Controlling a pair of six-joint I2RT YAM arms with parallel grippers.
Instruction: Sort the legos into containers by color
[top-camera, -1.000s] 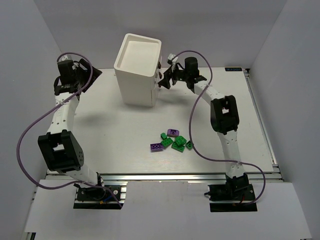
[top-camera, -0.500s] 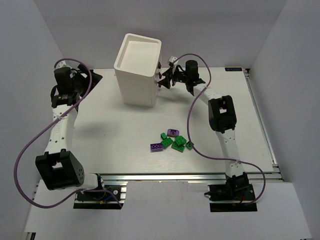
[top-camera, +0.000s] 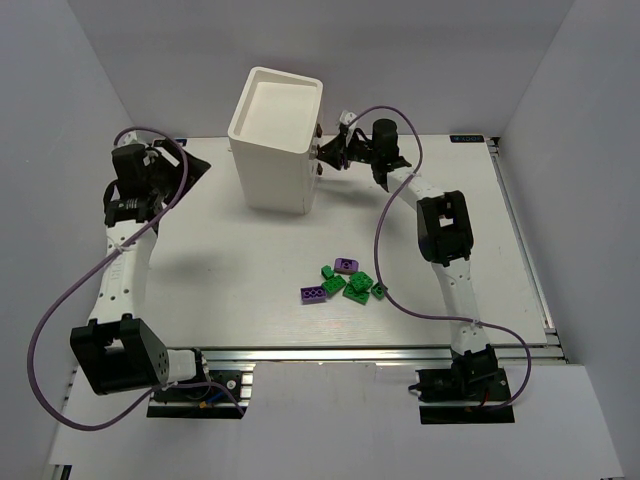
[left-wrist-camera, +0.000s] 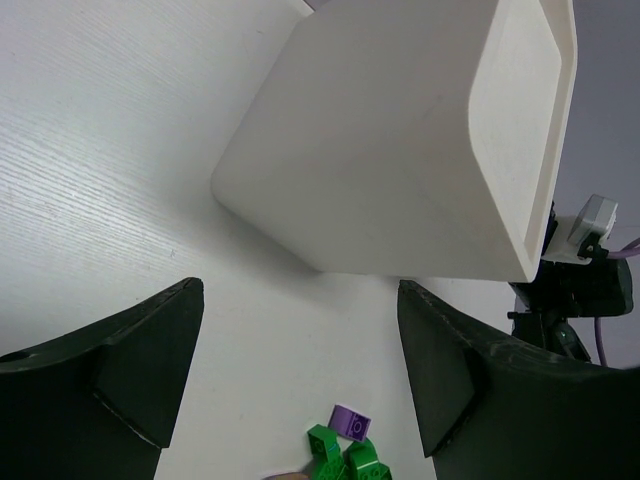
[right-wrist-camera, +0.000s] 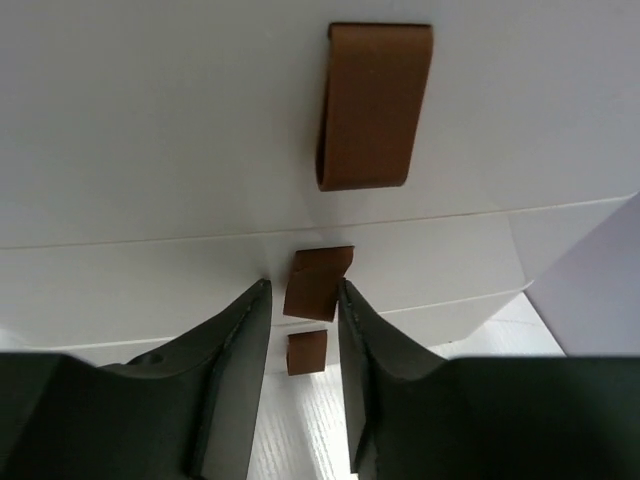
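The containers are three drawers in a tall white cabinet (top-camera: 275, 140) (left-wrist-camera: 400, 150) at the back of the table. Its brown knobs face right. In the right wrist view I see the top knob (right-wrist-camera: 372, 105), the middle knob (right-wrist-camera: 318, 283) and the bottom knob (right-wrist-camera: 306, 353). My right gripper (top-camera: 325, 158) (right-wrist-camera: 303, 285) is closed in on the middle knob, one finger on each side. All the drawers look shut. The legos lie mid-table: two purple (top-camera: 346, 264) (top-camera: 313, 293) and several green (top-camera: 355, 287) (left-wrist-camera: 340, 450). My left gripper (top-camera: 195, 165) (left-wrist-camera: 300, 300) hangs open and empty left of the cabinet.
The right arm's purple cable (top-camera: 385, 215) loops over the table to the right of the cabinet and the legos. White walls close in the back and both sides. A metal rail (top-camera: 350, 352) runs along the near edge.
The right gripper's fingers have closed in from wide open onto the middle knob. The left arm has drawn its wrist nearer and turned it toward the cabinet, still open.
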